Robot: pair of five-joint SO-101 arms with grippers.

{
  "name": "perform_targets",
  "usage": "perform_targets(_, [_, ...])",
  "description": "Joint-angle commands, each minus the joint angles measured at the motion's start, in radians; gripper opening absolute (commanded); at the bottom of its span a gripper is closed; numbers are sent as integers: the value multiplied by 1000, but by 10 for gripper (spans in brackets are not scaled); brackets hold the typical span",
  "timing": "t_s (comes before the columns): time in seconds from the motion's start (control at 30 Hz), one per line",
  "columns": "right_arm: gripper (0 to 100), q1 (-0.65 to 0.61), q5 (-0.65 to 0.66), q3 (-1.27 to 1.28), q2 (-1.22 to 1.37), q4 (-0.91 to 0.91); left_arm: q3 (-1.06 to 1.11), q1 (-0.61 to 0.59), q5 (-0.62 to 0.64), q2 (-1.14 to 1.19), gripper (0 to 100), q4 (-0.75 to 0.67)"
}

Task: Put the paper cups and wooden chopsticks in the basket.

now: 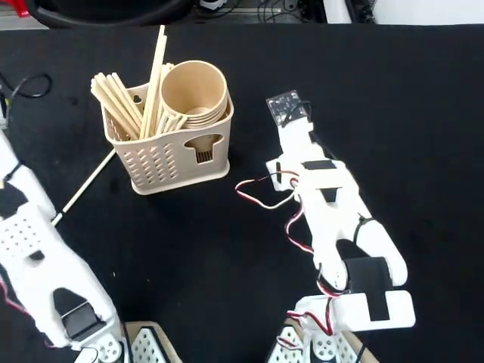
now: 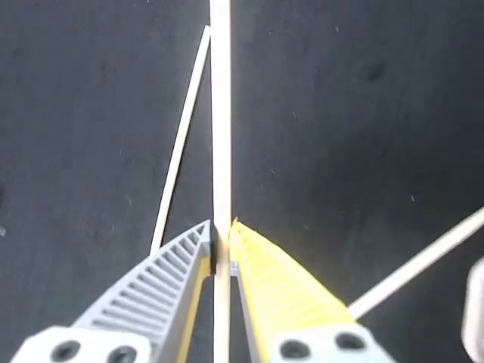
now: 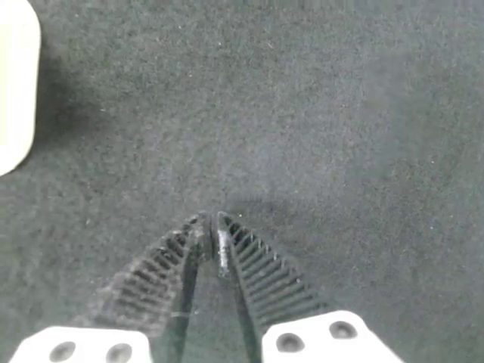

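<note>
Black cloth (image 1: 393, 113) covers the whole table; beyond its far edge runs a strip of room with tangled cables (image 1: 272, 9). Near the far left of the cloth stands the beige slotted basket (image 1: 170, 162), holding stacked paper cups (image 1: 194, 89) and a leaning bundle of wooden chopsticks (image 1: 121, 102). Just left of the basket a loose chopstick (image 1: 87, 185) slants across the cloth. The left gripper (image 2: 221, 227) is clamped on a single chopstick (image 2: 220, 113), with a thinner stick (image 2: 181, 144) beside it. The right gripper (image 3: 210, 223) hangs over bare cloth, jaws pressed together and empty.
</note>
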Motion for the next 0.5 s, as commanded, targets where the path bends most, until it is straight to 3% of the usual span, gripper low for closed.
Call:
perform_targets(0.0, [11, -12, 9, -15, -4, -21, 295, 41, 8, -351, 29, 0])
perform_targets(0.27, [11, -11, 9, -12, -4, -21, 796, 136, 9, -839, 29, -175])
perform_targets(0.47, [11, -12, 9, -12, -4, -21, 1389, 191, 5, -1333, 29, -551])
